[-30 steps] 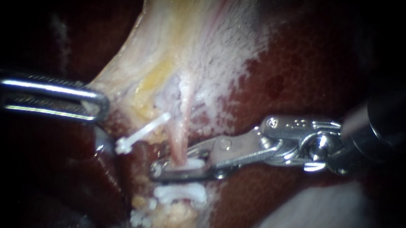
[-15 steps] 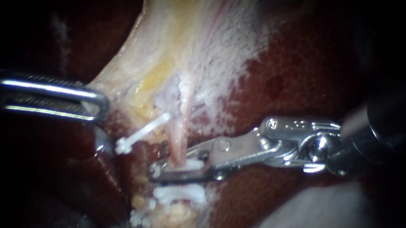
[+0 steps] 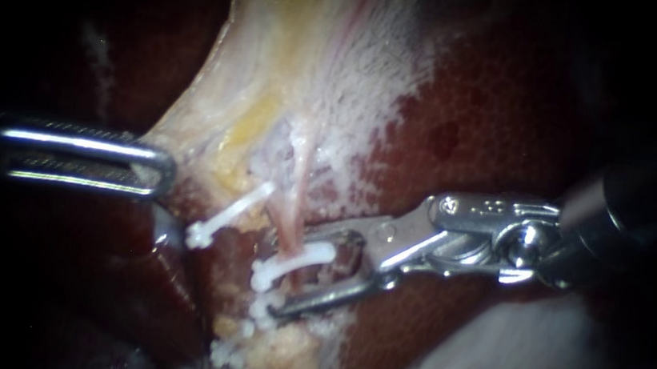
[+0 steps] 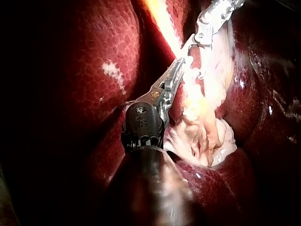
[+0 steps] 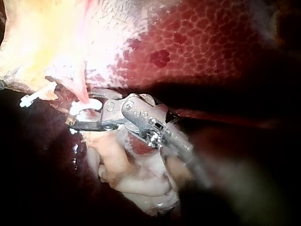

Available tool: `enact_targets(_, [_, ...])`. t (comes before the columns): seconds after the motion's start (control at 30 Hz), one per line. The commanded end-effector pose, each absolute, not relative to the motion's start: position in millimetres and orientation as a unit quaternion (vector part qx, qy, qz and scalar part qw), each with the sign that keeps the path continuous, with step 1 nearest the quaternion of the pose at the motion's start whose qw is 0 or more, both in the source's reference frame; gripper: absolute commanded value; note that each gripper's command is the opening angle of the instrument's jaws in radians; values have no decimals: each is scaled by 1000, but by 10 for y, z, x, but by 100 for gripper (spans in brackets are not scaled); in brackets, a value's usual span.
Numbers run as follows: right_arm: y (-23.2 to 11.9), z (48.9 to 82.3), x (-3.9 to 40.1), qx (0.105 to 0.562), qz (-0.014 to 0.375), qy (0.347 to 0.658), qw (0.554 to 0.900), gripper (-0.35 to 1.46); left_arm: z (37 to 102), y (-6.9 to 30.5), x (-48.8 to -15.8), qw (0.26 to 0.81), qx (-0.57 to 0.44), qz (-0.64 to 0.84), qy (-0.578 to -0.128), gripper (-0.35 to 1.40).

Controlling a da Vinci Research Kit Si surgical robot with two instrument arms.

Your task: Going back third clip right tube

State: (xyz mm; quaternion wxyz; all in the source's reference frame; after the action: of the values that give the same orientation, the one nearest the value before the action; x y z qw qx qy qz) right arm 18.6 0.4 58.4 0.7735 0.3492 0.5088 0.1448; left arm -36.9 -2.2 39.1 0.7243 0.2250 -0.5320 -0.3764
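Note:
My right instrument (image 3: 295, 279) comes in from the right, its jaws open around the pink right tube (image 3: 290, 221). A white clip (image 3: 295, 258) sits across that tube between the spread jaws, touching neither clearly. A second white clip (image 3: 260, 308) lies just below on the same tube. Another clip (image 3: 227, 215) crosses the left tube. The right wrist view shows the same open jaws (image 5: 87, 114) framing the clip (image 5: 83, 107). My left instrument (image 3: 155, 169) holds the pale tissue edge at the left, jaws shut on it (image 4: 175, 77).
Dark red liver (image 3: 495, 120) surrounds the pale gallbladder tissue (image 3: 308, 62). More white clip ends (image 3: 225, 353) sit low on the yellowish stump. A pale blurred surface (image 3: 521, 356) lies at the lower right.
My right instrument's jaws have opened and drawn slightly to the right, leaving the white clip closed on the right tube. The left instrument has stayed still.

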Motion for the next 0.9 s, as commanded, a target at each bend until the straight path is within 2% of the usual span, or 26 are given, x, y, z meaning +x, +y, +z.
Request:
enact_targets(0.03, [5, 581, 182, 348, 145, 509, 773, 59, 391, -22, -369, 724, 225, -376, -532, -35])
enact_targets(0.3, [12, 566, 135, 342, 154, 511, 774, 59, 393, -22, -369, 724, 225, -376, -532, -35])
enact_targets(0.57, [20, 552, 98, 326, 189, 506, 776, 60, 398, -20, -366, 724, 226, -376, -532, -35])
enact_targets(0.9, [32, 537, 76, 319, 206, 503, 776, 60, 405, -18, -365, 725, 226, -375, -533, -35])
